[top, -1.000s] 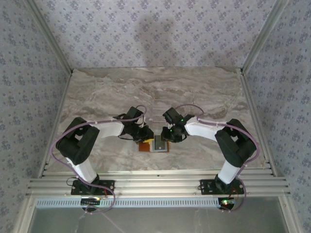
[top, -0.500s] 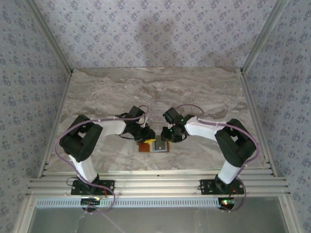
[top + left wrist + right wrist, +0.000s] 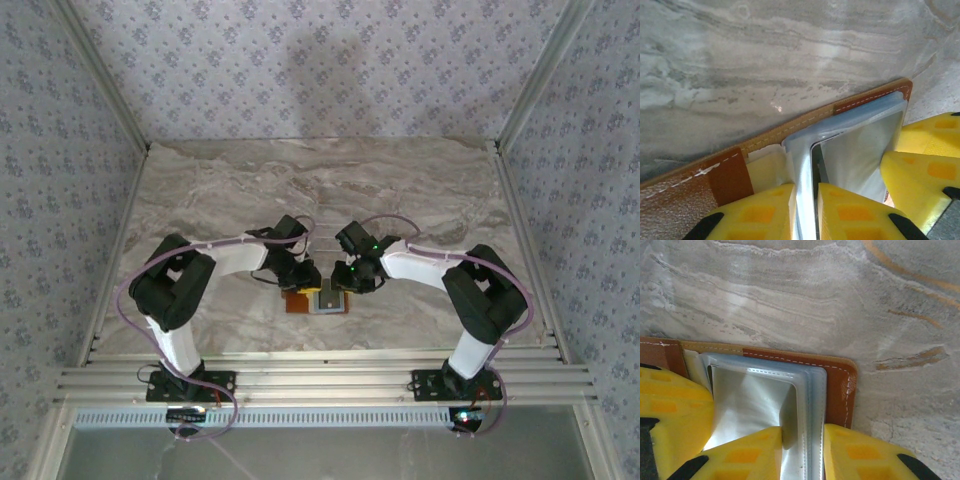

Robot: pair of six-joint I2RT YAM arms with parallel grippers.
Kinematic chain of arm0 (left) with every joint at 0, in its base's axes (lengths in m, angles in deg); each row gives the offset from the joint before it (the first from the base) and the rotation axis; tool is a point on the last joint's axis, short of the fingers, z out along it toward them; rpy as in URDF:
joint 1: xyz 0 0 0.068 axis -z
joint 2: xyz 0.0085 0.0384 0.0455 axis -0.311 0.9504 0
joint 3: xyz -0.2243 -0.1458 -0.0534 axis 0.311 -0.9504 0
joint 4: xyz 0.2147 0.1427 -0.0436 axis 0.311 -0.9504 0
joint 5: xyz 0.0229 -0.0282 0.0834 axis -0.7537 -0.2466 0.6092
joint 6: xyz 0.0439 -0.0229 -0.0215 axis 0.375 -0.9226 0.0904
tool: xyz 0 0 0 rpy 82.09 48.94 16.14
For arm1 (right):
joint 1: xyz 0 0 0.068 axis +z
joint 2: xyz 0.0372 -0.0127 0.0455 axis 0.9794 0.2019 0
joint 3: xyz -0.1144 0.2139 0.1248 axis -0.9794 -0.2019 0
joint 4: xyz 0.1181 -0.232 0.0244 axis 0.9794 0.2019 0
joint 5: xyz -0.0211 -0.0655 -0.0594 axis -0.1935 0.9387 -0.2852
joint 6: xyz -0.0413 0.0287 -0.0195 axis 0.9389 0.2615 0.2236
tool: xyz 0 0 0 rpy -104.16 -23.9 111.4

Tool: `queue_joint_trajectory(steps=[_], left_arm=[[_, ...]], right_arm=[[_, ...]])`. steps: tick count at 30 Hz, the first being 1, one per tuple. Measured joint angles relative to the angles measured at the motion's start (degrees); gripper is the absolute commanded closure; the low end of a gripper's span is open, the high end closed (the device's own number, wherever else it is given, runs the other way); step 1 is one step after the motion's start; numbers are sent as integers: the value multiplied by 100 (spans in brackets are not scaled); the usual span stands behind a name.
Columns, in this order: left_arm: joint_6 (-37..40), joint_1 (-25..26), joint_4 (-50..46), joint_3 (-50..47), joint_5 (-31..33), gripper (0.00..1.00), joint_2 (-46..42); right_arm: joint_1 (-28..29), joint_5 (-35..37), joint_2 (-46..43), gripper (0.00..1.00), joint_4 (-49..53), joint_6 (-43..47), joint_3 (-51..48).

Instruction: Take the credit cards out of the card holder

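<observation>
The card holder [image 3: 316, 300] lies open on the marble table [image 3: 200, 190], and over it the left gripper [image 3: 807, 215] and the right gripper [image 3: 804, 457] each stand narrowly open at one edge of its pale inner pocket [image 3: 755, 405], apparently to spread it so that the credit cards presumably inside can be reached.

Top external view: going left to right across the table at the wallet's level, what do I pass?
Left arm's elbow → left gripper → card holder → right gripper → right arm's elbow.

Overhead rear view, wrist close-ups sharing card holder [image 3: 296, 303]
</observation>
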Motion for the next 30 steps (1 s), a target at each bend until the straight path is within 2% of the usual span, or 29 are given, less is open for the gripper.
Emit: queue_joint_trajectory(steps=[6,15,19,24,30], left_arm=[[107,92,-339,170,369,83,-4],[212,107,-874,208,824,85,-170],[205,107,-984,208,905,81,-308],[72,76,-616,74,625,76,-494],[-358,-98,411,-623,-26,76,-544]], right_arm=[[0,2,0,65,-7,0,0],[0,2,0,65,-4,-2,0],[0,2,0,68,-2,-2,0],[0,4,0,69,2,-2,-2],[-4,2,0,69,2,-2,-2]])
